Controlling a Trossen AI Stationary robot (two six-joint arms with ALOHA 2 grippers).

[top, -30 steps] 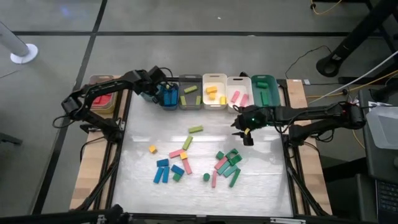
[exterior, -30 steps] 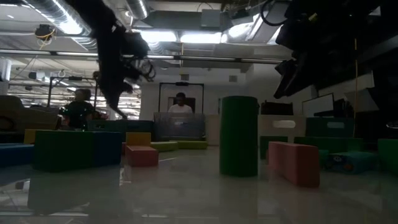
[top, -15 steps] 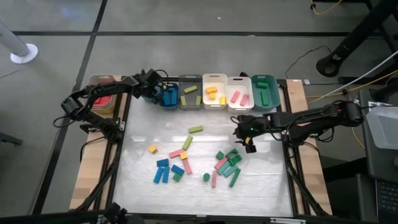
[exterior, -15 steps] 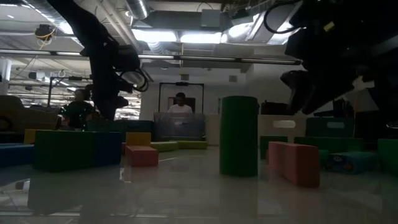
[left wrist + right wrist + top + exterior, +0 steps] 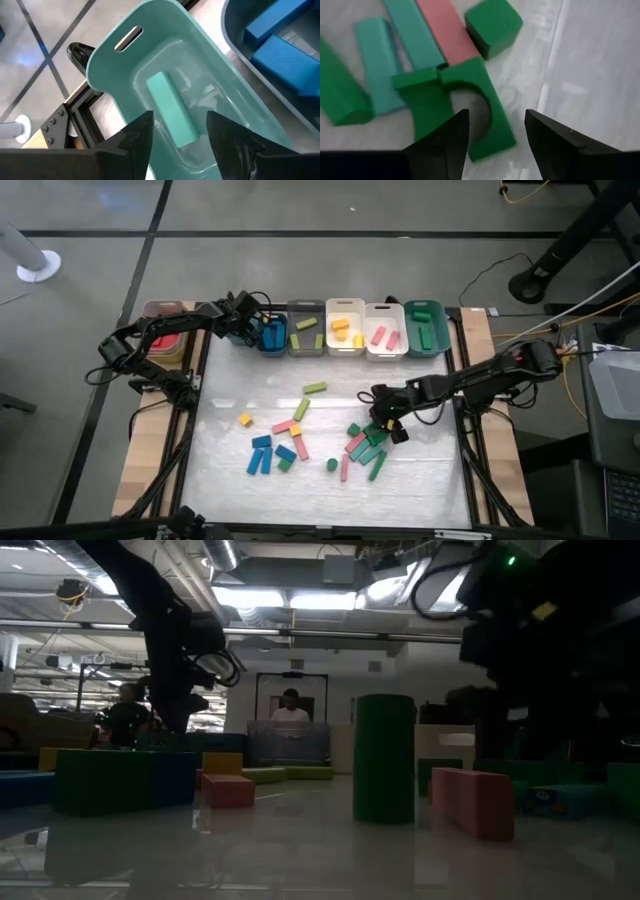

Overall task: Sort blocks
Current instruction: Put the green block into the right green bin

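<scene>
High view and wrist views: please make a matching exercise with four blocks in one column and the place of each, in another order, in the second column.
Blocks:
1. teal block
2. yellow cube
3. green arch block
4. pink bars

Places:
A. on the table, below the open right gripper
B. in the teal bin, below the open left gripper
C. in a white bin
D. on the table, touching no other block

Pairs: 1-B, 2-D, 3-A, 4-C
</scene>
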